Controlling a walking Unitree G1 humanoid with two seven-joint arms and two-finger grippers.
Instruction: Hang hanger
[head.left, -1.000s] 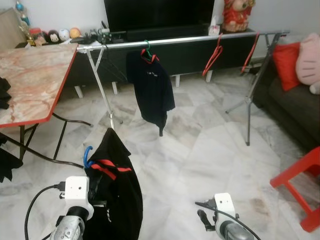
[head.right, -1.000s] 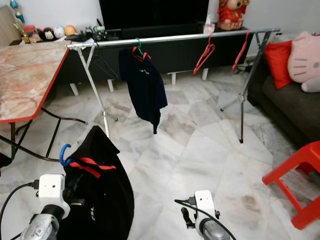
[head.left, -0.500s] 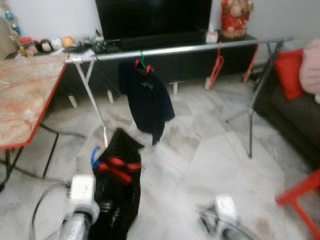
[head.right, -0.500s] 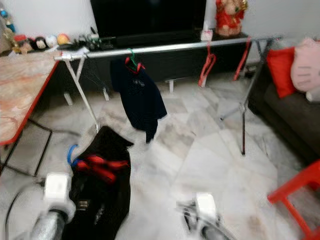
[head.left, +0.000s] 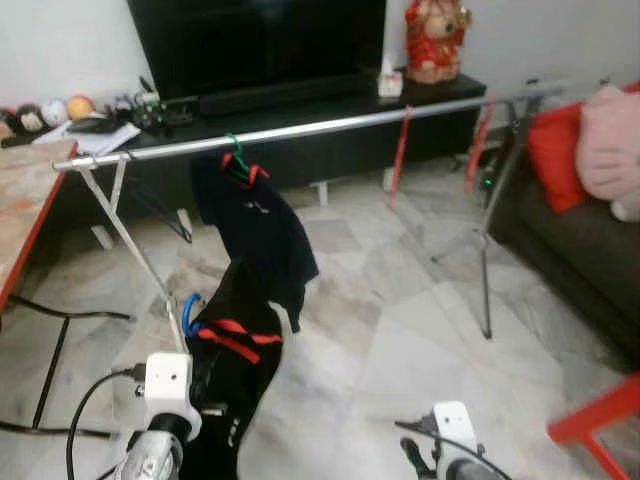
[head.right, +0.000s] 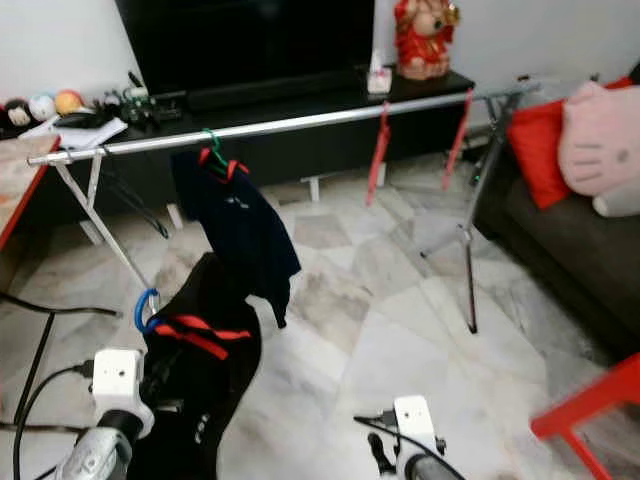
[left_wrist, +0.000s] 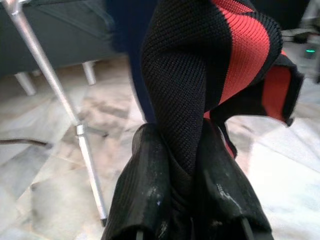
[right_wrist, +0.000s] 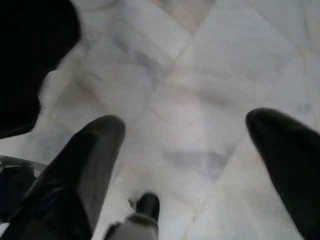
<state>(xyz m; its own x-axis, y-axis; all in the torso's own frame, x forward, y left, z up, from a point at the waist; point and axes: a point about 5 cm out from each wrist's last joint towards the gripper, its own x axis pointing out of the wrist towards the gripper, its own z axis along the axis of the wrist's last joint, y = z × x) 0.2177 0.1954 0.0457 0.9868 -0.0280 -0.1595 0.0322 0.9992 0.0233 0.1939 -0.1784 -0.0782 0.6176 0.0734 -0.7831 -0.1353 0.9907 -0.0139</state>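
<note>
Black garment (left_wrist: 200, 90) between left pincer (left_wrist: 182, 192) fingers

— What moved in the last second?

— Mostly the head camera. It swung toward three o'clock, so the marble table slid out past nine o'clock. The rail (head.left: 300, 128) came closer and tilted across the frame.

— And the held garment?

— The black shirt with the red stripe (head.left: 235, 345), on its blue hanger (head.left: 188, 312), moved level in the left gripper (left_wrist: 190, 195). It overlapped the dark shirt on the rail (head.left: 255, 235) where floor had shown between them.
</note>
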